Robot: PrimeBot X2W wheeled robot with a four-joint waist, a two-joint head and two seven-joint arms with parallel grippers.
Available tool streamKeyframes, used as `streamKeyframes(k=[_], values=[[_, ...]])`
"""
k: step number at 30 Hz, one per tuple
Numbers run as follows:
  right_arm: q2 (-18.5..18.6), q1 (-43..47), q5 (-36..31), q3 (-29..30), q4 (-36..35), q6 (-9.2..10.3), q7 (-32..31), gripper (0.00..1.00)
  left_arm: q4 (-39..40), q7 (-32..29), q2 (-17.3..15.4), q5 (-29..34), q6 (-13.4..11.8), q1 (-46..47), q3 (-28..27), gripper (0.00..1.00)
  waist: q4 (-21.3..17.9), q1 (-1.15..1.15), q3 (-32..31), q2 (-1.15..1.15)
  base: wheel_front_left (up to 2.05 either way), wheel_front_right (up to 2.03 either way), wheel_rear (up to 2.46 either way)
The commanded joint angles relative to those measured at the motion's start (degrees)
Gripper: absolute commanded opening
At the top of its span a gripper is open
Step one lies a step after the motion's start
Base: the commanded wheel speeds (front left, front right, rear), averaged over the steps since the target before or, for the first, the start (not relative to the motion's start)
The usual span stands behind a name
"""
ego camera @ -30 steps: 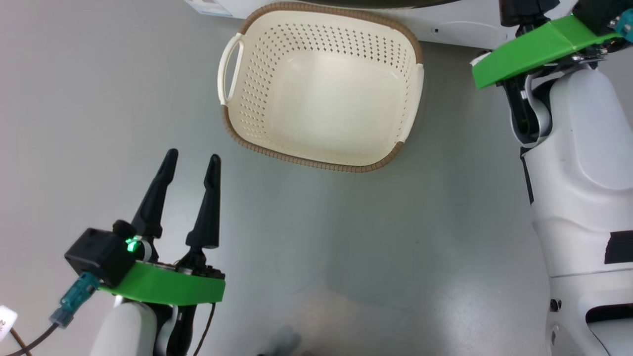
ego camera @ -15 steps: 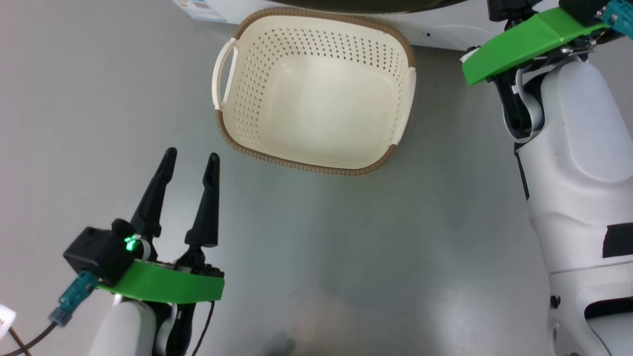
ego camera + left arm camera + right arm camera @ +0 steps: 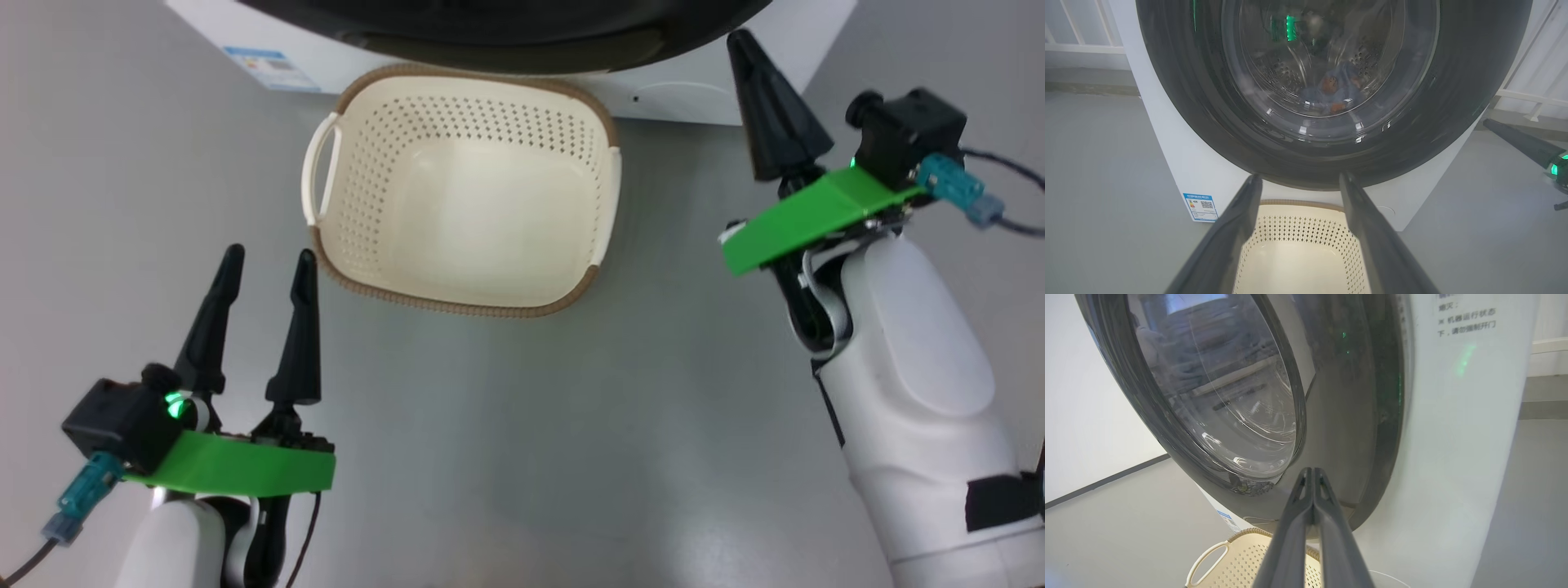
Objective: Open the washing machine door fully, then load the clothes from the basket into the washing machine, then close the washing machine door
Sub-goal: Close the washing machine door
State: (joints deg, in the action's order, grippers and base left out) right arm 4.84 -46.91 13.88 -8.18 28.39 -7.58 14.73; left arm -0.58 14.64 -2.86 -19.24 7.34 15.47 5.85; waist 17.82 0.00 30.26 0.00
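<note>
The washing machine [image 3: 245,37] stands at the top of the head view, its glossy black door [image 3: 506,33] lying against its front. Through the door glass in the left wrist view I see the light-blue clothes [image 3: 1331,92] in the steel drum. The cream basket [image 3: 359,188] sits on the floor just before the machine, with nothing in it. My left gripper [image 3: 269,253] hangs open at the lower left, short of the basket's near left corner. To the basket's right, my right gripper [image 3: 737,39] is shut on nothing, its tip near the machine's lower right front and the door [image 3: 1208,396].
Grey floor [image 3: 506,441] spreads around the basket and between my arms. A blue label [image 3: 1202,206] marks the machine's lower left corner. White railings [image 3: 1531,94] run behind the machine. My right forearm [image 3: 906,343] rises at the right.
The head camera has tilted up, so the basket sits lower in the picture and more of the machine shows. My right gripper has drawn back from the machine, still shut. The left stays open.
</note>
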Motion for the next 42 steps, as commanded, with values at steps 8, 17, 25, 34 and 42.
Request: streamKeyframes(k=[8,17,25,34,42], values=[[-2.0,9.4,2.2,-0.1,-5.1,0.09,0.3,0.0,0.4,0.4,-3.5,0.9,0.1,-1.9,-3.5,1.0,-6.0,0.0,-6.2,0.0,0.0,0.0,0.0],[-2.0,18.0,2.5,-0.1,-9.6,0.09,0.3,0.0,-0.4,0.4,-4.3,1.8,0.1,-5.3,-6.3,1.0,-10.8,0.0,-11.9,0.0,0.0,0.0,0.0],[-2.0,23.0,3.8,-1.2,-11.8,0.09,0.3,0.02,-1.2,0.4,-4.3,2.9,0.1,-8.2,-9.1,1.0,-14.1,0.0,-16.2,0.0,0.0,0.0,0.0],[-2.0,28.3,3.0,-2.7,-12.7,0.09,0.3,0.84,-1.7,0.4,-3.5,4.7,0.1,-12.9,-12.2,1.0,-17.8,0.0,-21.7,0.0,0.0,0.0,0.0],[-2.0,31.7,1.2,-2.0,-13.3,0.09,0.3,1.0,-2.5,0.4,-2.0,5.7,0.1,-16.5,-15.0,1.0,-20.0,0.0,-25.5,0.0,0.0,0.0,0.0]])
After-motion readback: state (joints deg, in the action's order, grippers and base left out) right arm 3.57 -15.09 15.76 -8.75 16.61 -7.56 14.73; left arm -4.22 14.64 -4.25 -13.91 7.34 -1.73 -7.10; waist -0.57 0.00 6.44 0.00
